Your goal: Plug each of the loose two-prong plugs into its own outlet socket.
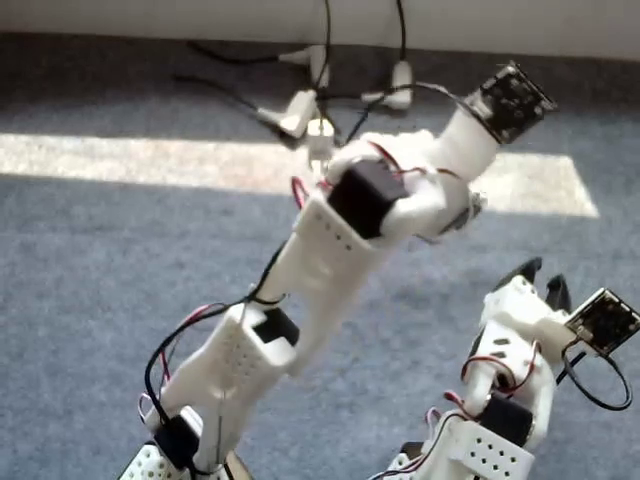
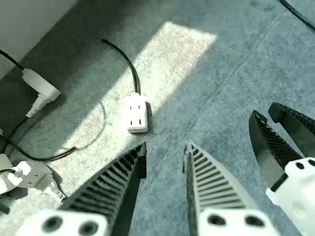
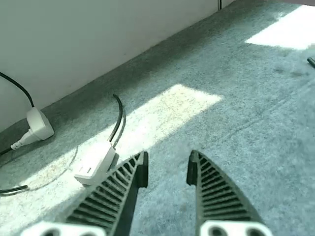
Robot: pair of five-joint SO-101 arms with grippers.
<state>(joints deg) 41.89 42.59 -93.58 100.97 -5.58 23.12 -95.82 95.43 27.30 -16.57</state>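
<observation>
So here's where you're at: your left hand [image 2: 165, 147] hangs over the grey-blue carpet [image 2: 236, 64] with its fingers spread apart and nothing between them, pointing down just short of the white outlet socket [image 2: 137, 113]. That socket block lies flat in the sunlit patch with a black cord [image 2: 129, 64] running off its far end. From the left wrist view both pairs of slots look empty. The plugs are well apart from it, over toward the wall [image 2: 24, 24]. One white plug [image 2: 42, 86] lies in the shade right by the wall pushed into a white socket block, and a second plug [image 2: 30, 174] lies on the carpet nearer your left hand, also pushed into a white socket block. Your right hand [image 3: 167, 157] is open too and holds nothing. It sits low over the carpet with the socket block near one fingertip and the white plug by the wall beyond that. In the high view your left arm [image 1: 330, 240] stretches long across the middle toward the wall, while the right hand sits further back near the edge of the carpet, well apart from the plugs. The two hands are near each other, not touching.
</observation>
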